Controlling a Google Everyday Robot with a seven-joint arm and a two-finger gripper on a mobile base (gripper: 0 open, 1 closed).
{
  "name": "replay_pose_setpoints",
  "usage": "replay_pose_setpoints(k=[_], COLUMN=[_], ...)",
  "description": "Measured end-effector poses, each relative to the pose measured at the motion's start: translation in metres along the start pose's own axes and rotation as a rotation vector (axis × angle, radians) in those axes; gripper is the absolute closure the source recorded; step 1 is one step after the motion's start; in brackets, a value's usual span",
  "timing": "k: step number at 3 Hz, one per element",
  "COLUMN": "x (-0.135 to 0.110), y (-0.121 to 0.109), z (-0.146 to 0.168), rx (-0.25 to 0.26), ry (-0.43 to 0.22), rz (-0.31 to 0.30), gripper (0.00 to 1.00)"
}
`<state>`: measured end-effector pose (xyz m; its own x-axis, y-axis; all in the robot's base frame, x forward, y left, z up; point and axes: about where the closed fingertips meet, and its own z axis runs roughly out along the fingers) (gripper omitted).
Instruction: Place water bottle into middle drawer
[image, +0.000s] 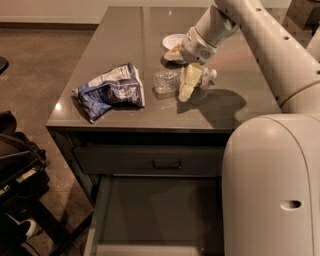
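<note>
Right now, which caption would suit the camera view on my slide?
Gripper at the water bottle lying on the counter, beside a snack bag; middle drawer open below.

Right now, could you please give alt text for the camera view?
The robot's gripper is over a small clear ribbed plastic water bottle lying on a grey countertop near a blue-and-white foil snack bag and a white round bowl. Below, the wide dark grey-green middle drawer stands open.

I count one water bottle (167, 81), one snack bag (112, 91), one bowl (173, 38), one middle drawer (150, 210), one drawer front (145, 161), and my one gripper (186, 83) at the bowl's six o'clock.
</note>
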<state>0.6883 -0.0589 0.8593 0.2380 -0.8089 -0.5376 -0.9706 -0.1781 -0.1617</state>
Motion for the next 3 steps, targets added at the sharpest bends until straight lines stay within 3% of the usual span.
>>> replay_pose_setpoints(k=[2, 3], x=[0.007, 0.008], y=[0.010, 0.011], z=[0.019, 0.023], rx=[-0.013, -0.019], ry=[0.022, 0.023], rz=[0.015, 0.016], gripper=[0.00, 0.19])
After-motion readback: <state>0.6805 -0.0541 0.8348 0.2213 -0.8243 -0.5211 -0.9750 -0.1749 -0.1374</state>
